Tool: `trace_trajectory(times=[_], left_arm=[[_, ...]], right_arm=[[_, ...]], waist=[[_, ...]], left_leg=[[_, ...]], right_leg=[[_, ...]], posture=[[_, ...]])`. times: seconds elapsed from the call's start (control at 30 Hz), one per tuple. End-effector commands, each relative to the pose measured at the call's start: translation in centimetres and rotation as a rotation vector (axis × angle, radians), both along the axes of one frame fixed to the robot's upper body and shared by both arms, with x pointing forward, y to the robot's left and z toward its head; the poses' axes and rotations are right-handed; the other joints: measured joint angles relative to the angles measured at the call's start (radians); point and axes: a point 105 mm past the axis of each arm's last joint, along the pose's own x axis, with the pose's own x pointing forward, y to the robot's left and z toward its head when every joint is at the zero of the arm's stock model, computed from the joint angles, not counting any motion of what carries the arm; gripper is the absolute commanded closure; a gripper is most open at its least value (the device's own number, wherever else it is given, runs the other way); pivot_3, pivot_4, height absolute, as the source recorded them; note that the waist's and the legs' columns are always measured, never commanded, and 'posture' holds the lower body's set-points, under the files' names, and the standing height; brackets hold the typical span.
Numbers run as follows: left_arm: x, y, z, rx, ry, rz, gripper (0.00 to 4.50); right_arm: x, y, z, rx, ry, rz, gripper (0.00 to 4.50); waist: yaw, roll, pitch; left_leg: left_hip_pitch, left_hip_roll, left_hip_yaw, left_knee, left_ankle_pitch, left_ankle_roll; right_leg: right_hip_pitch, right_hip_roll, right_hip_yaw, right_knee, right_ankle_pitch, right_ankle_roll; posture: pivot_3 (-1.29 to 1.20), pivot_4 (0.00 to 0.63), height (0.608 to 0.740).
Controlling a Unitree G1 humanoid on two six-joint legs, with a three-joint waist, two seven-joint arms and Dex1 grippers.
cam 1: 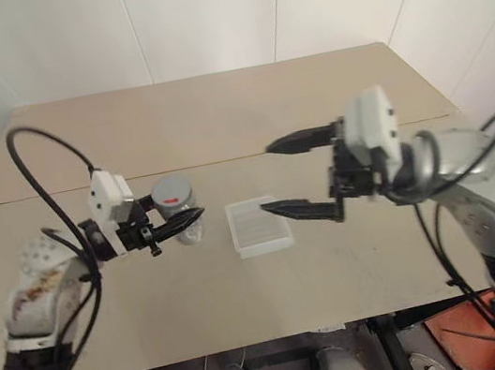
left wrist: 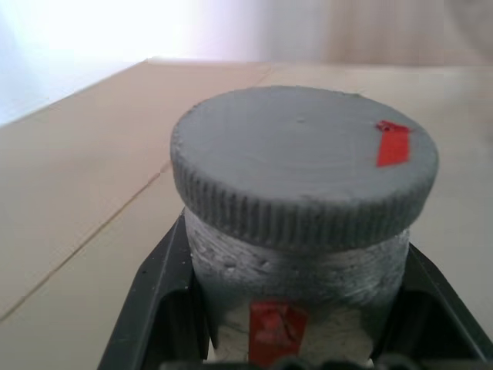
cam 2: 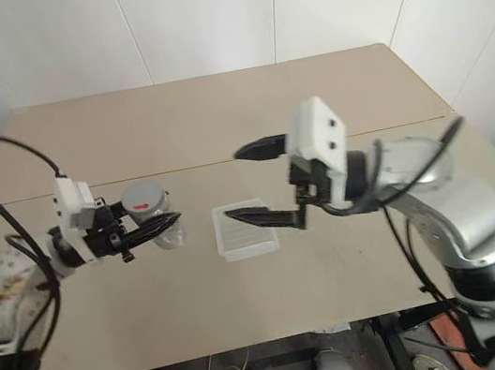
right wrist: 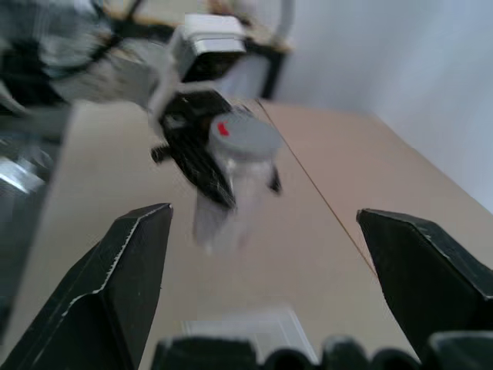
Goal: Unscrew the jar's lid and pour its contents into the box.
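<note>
My left gripper [cam 1: 183, 222] is shut on the body of the jar [cam 1: 185, 226], holding it upright a little above the table. The grey lid [left wrist: 304, 162] with its small red mark sits screwed on the jar [left wrist: 296, 285], with a black finger [left wrist: 154, 301] on either side. The contents are hidden inside. The box [cam 1: 256, 225], a shallow white ribbed tray, lies on the table to the jar's right. My right gripper [cam 1: 266, 179] hovers over the box, open and empty, pointing at the jar [right wrist: 231, 193] and lid [right wrist: 245, 135].
The beige table [cam 1: 217, 114] is made of two tops with a seam running across just behind the jar and box. White walls close in behind and at the right. The table's front edge lies near my arms.
</note>
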Motion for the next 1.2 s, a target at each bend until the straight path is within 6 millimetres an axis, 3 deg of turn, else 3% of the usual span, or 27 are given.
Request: trace_trajectory(times=[0.03,0.3,0.57,0.73,0.87,1.1,1.2], left_arm=[[0.0,-1.4,1.7,-0.039,0.005,-0.13,2.49],[1.2,-4.4,2.3,-0.029,-0.028,-0.262,2.49],[1.6,-4.5,2.2,-0.011,-0.047,-0.28,2.49],[1.7,-4.4,2.6,-0.01,-0.067,-0.279,2.49],[1.3,-4.5,3.0,0.009,-0.096,-0.306,2.49],[-2.9,-4.3,3.5,0.032,-0.042,-0.584,2.49],[-4.2,-4.5,3.3,0.046,-0.017,-0.672,2.49]], right_arm=[[0.8,2.1,1.2,0.039,0.018,0.01,0.0],[2.8,4.4,1.9,0.059,0.056,-0.048,0.0],[3.2,4.7,1.3,0.029,0.119,-0.043,0.0],[3.1,4.8,0.8,-0.006,0.159,0.005,1.57],[3.4,5.1,0.9,-0.002,0.183,0.067,1.73],[1.0,4.2,3.1,0.004,0.077,0.68,1.73],[1.0,4.5,3.5,-0.017,0.067,0.796,1.73]], waist=[[0.003,0.0,0.0],[0.004,0.0,0.0],[-0.005,0.0,0.0],[-0.005,0.0,0.0],[-0.005,0.0,0.0],[-0.009,0.001,0.001],[-0.011,0.001,0.001]], left_leg=[[0.0,0.0,0.0,0.0,0.0,0.0],[-0.005,-0.001,0.0,0.0,0.0,0.001],[-0.007,-0.001,0.0,0.0,0.0,0.001],[-0.007,-0.001,-0.001,0.0,0.0,0.001],[-0.007,-0.001,-0.001,0.0,0.0,0.001],[-0.007,0.0,0.0,0.0,0.0,0.001],[-0.007,0.0,-0.001,0.0,0.0,0.001]], right_leg=[[0.0,0.0,-0.001,0.0,0.0,0.0],[-0.001,0.0,-0.002,0.002,0.0,0.001],[-0.004,0.001,-0.002,0.002,0.0,0.002],[-0.004,0.001,-0.002,0.002,0.0,0.002],[-0.004,0.001,-0.002,0.002,0.0,0.002],[-0.004,0.001,-0.002,0.001,0.0,0.002],[-0.004,0.001,-0.002,0.001,0.0,0.002]], posture=[[0.0,0.15,0.74],[0.0,0.15,0.74],[0.0,0.15,0.74],[0.0,0.15,0.74],[0.0,0.15,0.74],[0.0,0.15,0.74],[0.0,0.15,0.74]])
